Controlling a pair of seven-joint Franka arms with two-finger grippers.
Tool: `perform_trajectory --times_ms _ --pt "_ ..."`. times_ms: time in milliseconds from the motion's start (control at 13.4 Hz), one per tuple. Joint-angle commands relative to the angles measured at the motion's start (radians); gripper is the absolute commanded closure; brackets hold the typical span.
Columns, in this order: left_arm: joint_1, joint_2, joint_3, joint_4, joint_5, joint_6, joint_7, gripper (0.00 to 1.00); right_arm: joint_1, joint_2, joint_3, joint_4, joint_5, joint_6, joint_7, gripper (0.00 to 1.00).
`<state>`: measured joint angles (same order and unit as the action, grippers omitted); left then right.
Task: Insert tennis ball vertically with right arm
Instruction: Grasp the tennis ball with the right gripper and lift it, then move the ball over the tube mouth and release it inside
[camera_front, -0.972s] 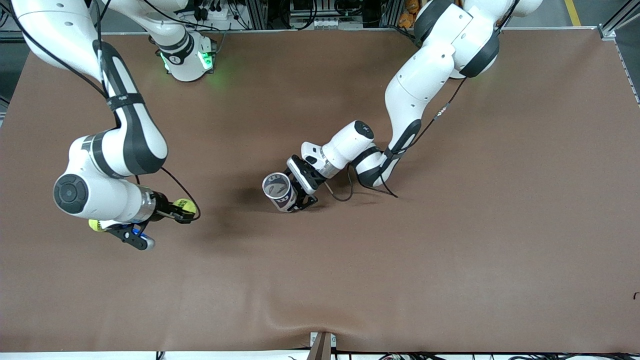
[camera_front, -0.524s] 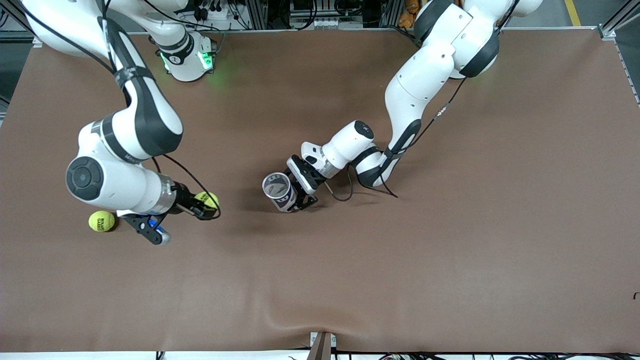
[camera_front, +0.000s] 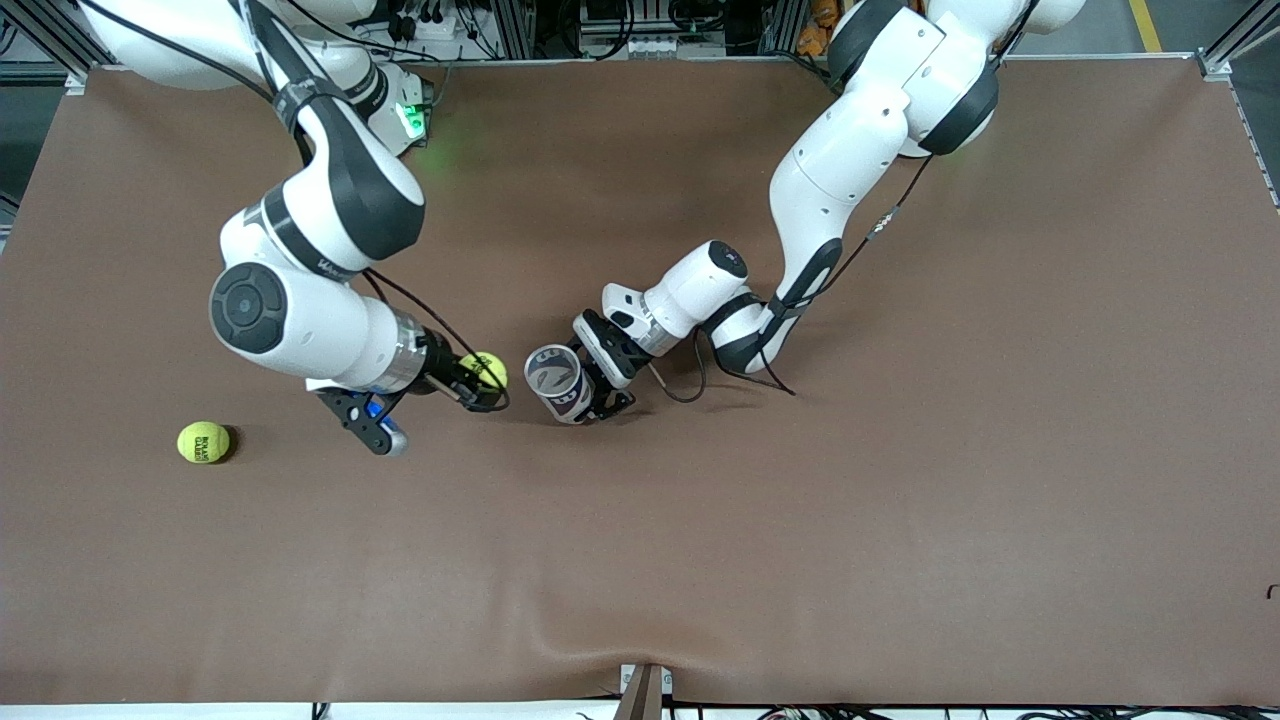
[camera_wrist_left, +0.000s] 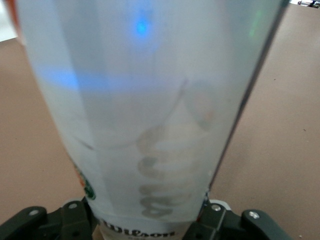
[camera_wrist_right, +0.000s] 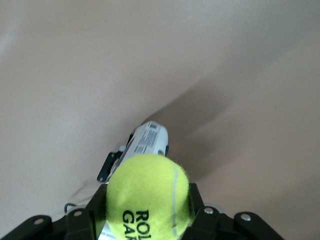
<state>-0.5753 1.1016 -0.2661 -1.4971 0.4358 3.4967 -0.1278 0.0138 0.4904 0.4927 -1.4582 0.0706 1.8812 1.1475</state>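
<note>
Tennis ball (camera_front: 484, 369) clamped in right tool (camera_front: 478, 384), beside tube (camera_front: 556, 382)

- The desk (camera_front: 900, 500) wears a matt brown covering, smooth but faintly rippled at its edge.
- The tennis ball (camera_wrist_right: 148, 192) clamped in the right hand (camera_front: 482, 384) has a fuzzy yellow-green felt nap with a pale smooth seam and black print.
- A second tennis ball (camera_front: 203, 442), lying well apart from that hand, shows the same dull felt.
- The can (camera_wrist_left: 150, 115) gripped by the left hand (camera_front: 592, 392) is translucent, frosted-looking plastic with a printed label.
- Both arms have glossy white shells with dark, matt joint bands.
- The fingers (camera_wrist_right: 75, 225) look like matt black plastic.
</note>
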Motion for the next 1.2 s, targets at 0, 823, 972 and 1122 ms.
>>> perform_trajectory --times_ms 0,823,972,1122 --pt "-0.017 0.011 0.015 0.011 -0.011 0.031 -0.001 0.28 0.034 -0.004 0.012 0.01 -0.022 -0.01 0.061 1.0" --pt "-0.017 0.011 0.015 0.011 -0.011 0.038 -0.001 0.28 0.117 0.045 0.01 -0.002 -0.081 0.059 0.126 1.0" --pt "-0.017 0.011 0.015 0.011 -0.012 0.038 -0.001 0.28 0.121 0.065 0.01 0.002 -0.086 0.062 0.138 1.0" --pt "-0.017 0.011 0.015 0.011 -0.011 0.038 -0.001 0.28 0.121 0.069 0.009 0.002 -0.097 0.067 0.146 0.12"
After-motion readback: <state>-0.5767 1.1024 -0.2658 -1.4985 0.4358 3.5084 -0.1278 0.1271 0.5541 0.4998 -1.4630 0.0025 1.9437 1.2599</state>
